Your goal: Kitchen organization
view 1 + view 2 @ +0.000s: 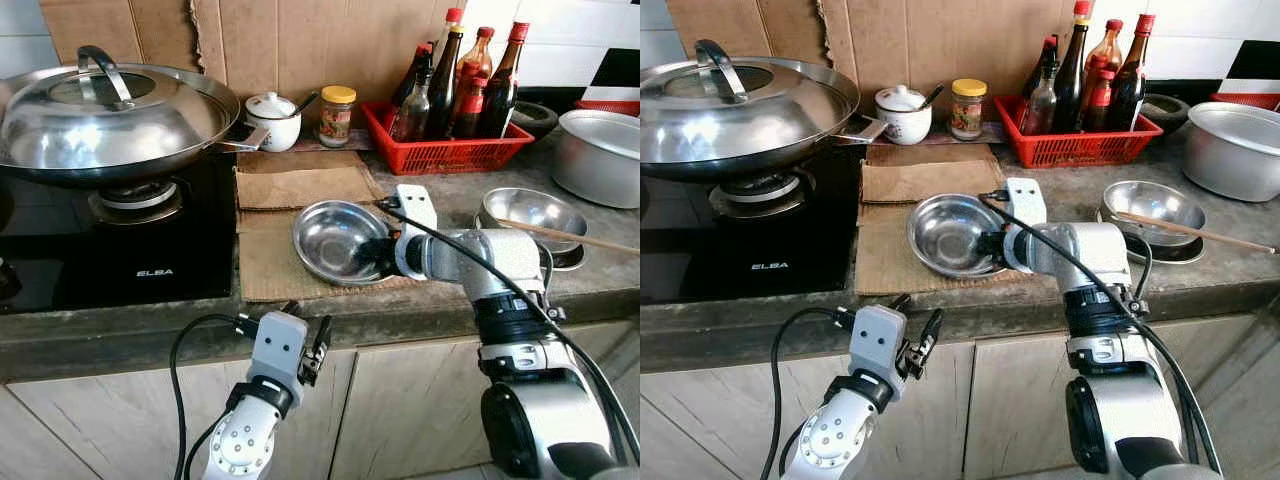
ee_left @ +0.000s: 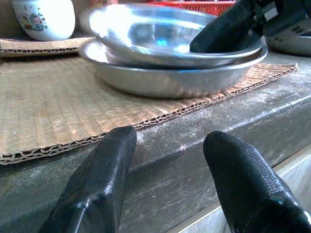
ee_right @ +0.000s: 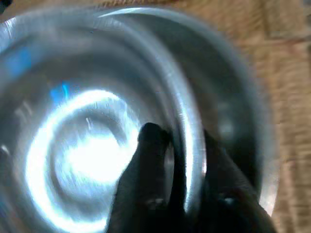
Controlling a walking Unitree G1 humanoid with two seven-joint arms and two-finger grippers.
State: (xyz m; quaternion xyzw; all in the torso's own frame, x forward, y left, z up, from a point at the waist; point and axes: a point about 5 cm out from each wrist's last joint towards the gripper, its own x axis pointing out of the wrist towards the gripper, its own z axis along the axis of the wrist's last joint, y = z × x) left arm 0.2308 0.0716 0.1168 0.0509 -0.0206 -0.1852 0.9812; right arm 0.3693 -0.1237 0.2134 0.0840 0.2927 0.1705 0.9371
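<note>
Two steel bowls are nested on a cardboard mat [image 1: 270, 265] on the counter: the upper bowl [image 2: 160, 34] sits tilted inside the lower bowl [image 2: 170, 80]. In the head views they read as one steel dish [image 1: 335, 238]. My right gripper [image 1: 378, 248] reaches in from the right and is shut on the upper bowl's rim, one finger [image 3: 150, 145] inside and one outside. My left gripper [image 1: 305, 345] hangs open at the counter's front edge, its fingers [image 2: 104, 170] pointing at the bowls and holding nothing.
A lidded wok [image 1: 110, 115] sits on the black hob [image 1: 150, 270] at left. Behind stand a white jar [image 1: 272, 120], a yellow-lidded jar [image 1: 336, 115] and a red basket [image 1: 445, 152] of bottles. Right: another steel bowl [image 1: 530, 210] with a chopstick, and a large pot [image 1: 600, 155].
</note>
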